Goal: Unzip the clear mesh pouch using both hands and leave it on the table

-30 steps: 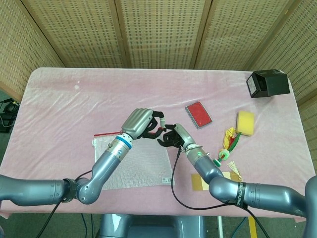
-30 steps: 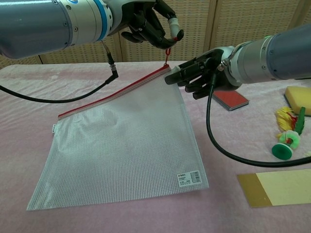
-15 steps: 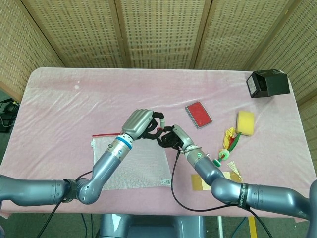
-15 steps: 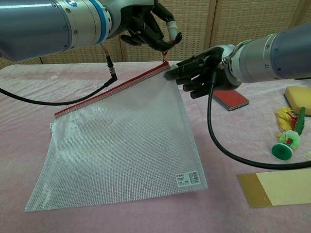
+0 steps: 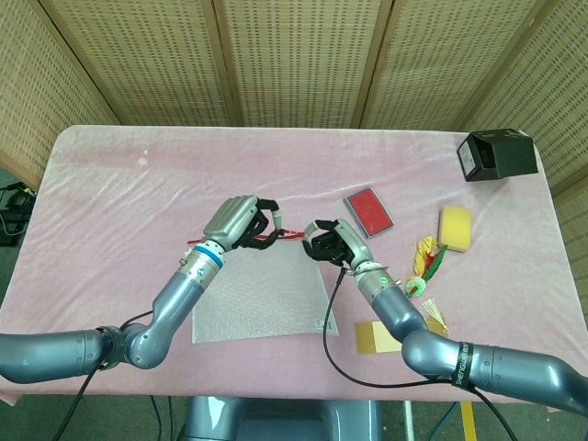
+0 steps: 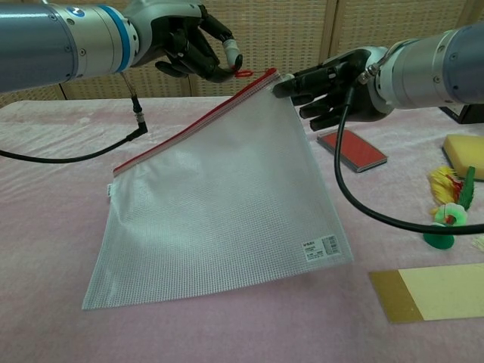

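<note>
- 1 clear mesh pouch [image 6: 219, 197], 2 hands, 1 red case [image 5: 368, 212], 1 yellow sponge [image 5: 455, 226], 1 black box [image 5: 496, 153].
- Chest view alone shows the pouch lifted at its top right corner, lower edge near the pink table [image 6: 45, 227]; the box is largely cropped there.
- Its red zipper edge [image 6: 189, 125] runs diagonally, rising rightward.
- Left hand [image 6: 189, 47] pinches the red zipper pull [image 6: 243, 73]; right hand [image 6: 333, 85] grips the pouch's top corner.

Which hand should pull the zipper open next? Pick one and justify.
Left. The left hand already pinches the red zipper pull, while the right hand holds the mesh pouch by its top corner, anchoring it.
</note>
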{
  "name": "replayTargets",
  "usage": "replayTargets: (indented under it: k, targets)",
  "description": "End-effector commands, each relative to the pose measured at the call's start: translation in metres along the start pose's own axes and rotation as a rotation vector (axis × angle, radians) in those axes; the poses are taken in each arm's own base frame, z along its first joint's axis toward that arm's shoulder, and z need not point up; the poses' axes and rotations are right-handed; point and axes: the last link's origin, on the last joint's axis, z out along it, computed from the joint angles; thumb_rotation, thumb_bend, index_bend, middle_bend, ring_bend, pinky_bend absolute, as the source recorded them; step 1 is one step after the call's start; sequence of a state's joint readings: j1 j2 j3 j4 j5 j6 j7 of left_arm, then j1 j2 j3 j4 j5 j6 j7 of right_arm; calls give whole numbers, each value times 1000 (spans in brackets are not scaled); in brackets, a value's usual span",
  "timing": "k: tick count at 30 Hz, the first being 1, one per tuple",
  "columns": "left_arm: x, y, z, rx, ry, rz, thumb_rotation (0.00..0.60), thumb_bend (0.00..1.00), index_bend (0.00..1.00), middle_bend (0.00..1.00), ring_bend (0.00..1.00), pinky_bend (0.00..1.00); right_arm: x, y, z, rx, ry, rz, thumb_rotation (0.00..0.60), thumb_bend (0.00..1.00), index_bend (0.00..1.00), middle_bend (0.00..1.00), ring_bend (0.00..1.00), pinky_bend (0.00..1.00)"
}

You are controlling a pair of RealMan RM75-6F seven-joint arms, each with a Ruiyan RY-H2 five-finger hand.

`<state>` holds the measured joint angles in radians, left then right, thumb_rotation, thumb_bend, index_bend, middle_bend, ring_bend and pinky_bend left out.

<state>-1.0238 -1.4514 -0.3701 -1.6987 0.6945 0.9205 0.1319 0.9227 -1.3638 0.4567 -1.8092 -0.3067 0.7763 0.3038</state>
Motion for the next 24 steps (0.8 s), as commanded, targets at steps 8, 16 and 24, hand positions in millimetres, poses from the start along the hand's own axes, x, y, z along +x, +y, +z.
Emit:
replayTargets:
  k: [8, 16, 24]
  targets:
    - [7, -20, 1, 47, -10, -36, 600, 832, 838, 955, 924, 1000, 8, -14, -6, 43, -10, 59, 600, 845, 765, 946, 926, 1000]
    - [6, -32, 3, 77, -23, -37, 600, 835, 839, 955, 924, 1000, 14, -25, -10, 75, -8, 101, 600, 846, 766, 946, 926, 1000]
    - [26, -73, -9, 175, -3, -20, 600, 836, 839, 955, 924, 1000, 38, -38, -19, 116, 39, 134, 600, 849, 767, 947, 926, 1000]
